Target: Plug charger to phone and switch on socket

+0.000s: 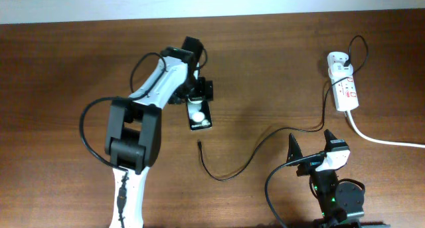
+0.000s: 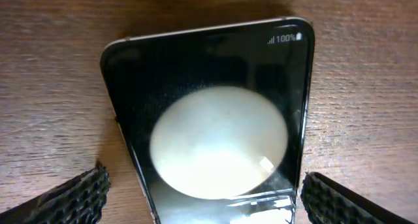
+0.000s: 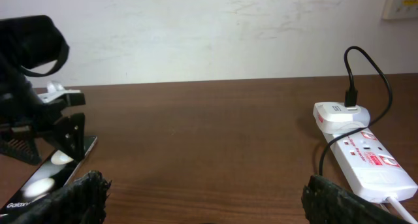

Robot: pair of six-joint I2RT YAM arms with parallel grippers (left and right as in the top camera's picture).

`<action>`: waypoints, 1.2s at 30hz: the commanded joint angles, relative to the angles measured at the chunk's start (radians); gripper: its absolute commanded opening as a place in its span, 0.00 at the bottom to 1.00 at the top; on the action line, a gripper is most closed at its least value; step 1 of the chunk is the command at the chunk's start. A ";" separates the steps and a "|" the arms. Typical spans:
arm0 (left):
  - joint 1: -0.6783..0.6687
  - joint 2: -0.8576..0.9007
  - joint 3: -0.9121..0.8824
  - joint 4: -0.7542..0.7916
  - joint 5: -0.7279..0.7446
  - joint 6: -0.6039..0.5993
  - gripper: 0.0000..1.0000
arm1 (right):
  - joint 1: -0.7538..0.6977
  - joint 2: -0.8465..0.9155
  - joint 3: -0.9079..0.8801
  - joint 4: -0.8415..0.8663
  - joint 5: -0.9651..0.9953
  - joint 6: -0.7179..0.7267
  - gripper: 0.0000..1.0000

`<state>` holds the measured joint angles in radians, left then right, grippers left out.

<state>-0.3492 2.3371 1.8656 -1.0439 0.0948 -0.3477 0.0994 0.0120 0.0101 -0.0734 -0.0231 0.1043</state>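
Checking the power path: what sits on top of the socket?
A white adapter with the charger's cable plugged into it; its pins inside the socket are hidden.

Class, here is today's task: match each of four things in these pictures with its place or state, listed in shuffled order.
1 phone
2 charger plug tip
3 socket
4 right gripper

A far right of the table, adapter plugged in
B open, holding nothing
C between the fingers of the left gripper
D lying loose, plugged into nothing

Pairs: 1-C, 2-D, 3-A, 4-B
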 commanded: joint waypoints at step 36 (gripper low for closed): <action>-0.006 0.104 -0.065 -0.001 0.055 0.065 0.99 | 0.006 -0.006 -0.005 -0.006 0.009 0.004 0.99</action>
<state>-0.3458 2.3333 1.8606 -1.0542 0.0830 -0.2974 0.0994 0.0120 0.0101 -0.0734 -0.0227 0.1043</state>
